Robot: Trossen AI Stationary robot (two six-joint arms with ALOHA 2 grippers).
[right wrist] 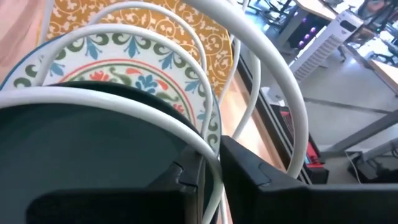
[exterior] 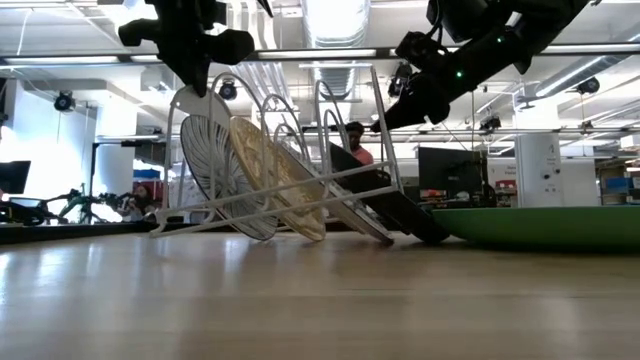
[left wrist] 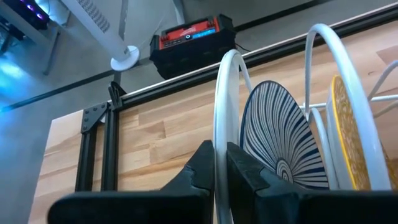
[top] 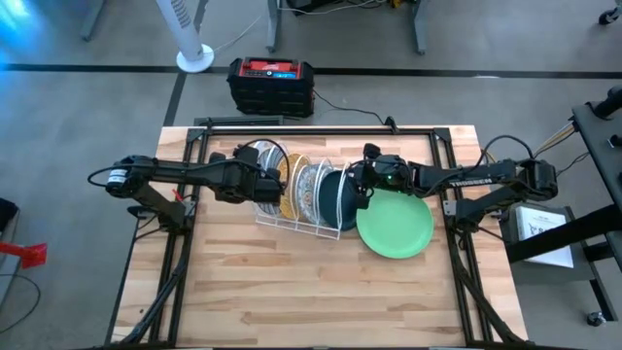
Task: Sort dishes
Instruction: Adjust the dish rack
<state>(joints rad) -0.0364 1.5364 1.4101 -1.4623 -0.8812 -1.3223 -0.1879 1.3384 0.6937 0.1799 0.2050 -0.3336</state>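
A white wire rack [top: 297, 226] stands mid-table. In its slots, from left to right, stand a blue-striped white plate [left wrist: 280, 143], a mustard plate [top: 292, 190], a floral plate [right wrist: 143, 68] and a dark teal plate [top: 335, 199], all leaning toward the table's left. A light green plate [top: 394, 226] lies flat on the table right of the rack. My left gripper [left wrist: 219, 163] is shut on the rack's left end loop. My right gripper [right wrist: 208, 180] is closed at the teal plate's upper rim, beside the rack's last loop. My left gripper pinches the white wire of the rack's left end loop [left wrist: 217, 134] between its two fingers, coming from the table's left and slanting down. The rack is tilted, its right end raised off the table. My right gripper comes from the table's right, slanting down, with one finger [right wrist: 183, 177] in front of the teal plate's rim [right wrist: 186, 146] and the other behind it. A white rack wire [right wrist: 210, 163] runs into the same gap. The plate sits in its slot.
A black and red box [top: 270, 83] and a white fan base [top: 194, 58] stand on the floor beyond the far edge. The near half of the wooden table [top: 311, 292] is bare. A person [exterior: 355, 140] shows far behind the rack.
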